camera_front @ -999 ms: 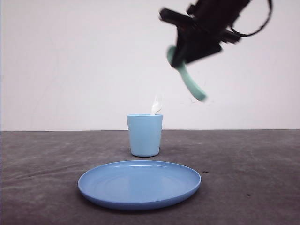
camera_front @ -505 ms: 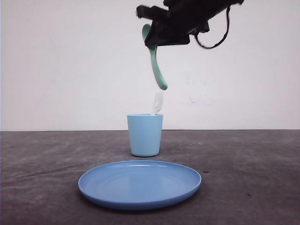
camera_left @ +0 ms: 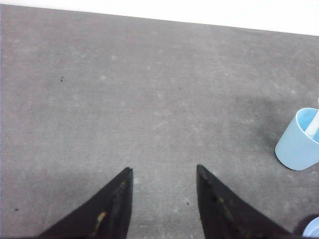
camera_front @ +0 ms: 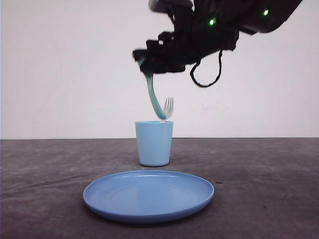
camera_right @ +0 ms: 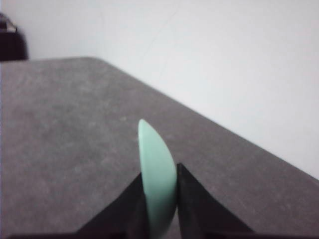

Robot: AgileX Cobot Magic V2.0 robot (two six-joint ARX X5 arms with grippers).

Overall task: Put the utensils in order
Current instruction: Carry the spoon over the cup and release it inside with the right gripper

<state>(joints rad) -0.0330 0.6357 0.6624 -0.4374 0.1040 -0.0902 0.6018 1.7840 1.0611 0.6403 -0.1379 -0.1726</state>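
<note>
My right gripper (camera_front: 144, 55) hangs high over the light blue cup (camera_front: 154, 144), shut on the bowl of the mint-green spoon (camera_front: 151, 97). The spoon's handle points down, and its tip is at the cup's rim beside the white fork (camera_front: 168, 106), which stands in the cup with tines up. In the right wrist view the spoon bowl (camera_right: 157, 172) is pinched between the right gripper (camera_right: 159, 172) fingers. My left gripper (camera_left: 164, 170) is open over bare table, with the cup (camera_left: 296, 147) and the fork's handle (camera_left: 313, 125) off to one side.
A blue round plate (camera_front: 148, 195) lies on the dark grey table in front of the cup. Its edge (camera_left: 312, 228) shows in a corner of the left wrist view. A white wall stands behind the table.
My right gripper has carried the spoon left. The handle swung from a slant to nearly upright, and its tip came down to the cup's rim.
</note>
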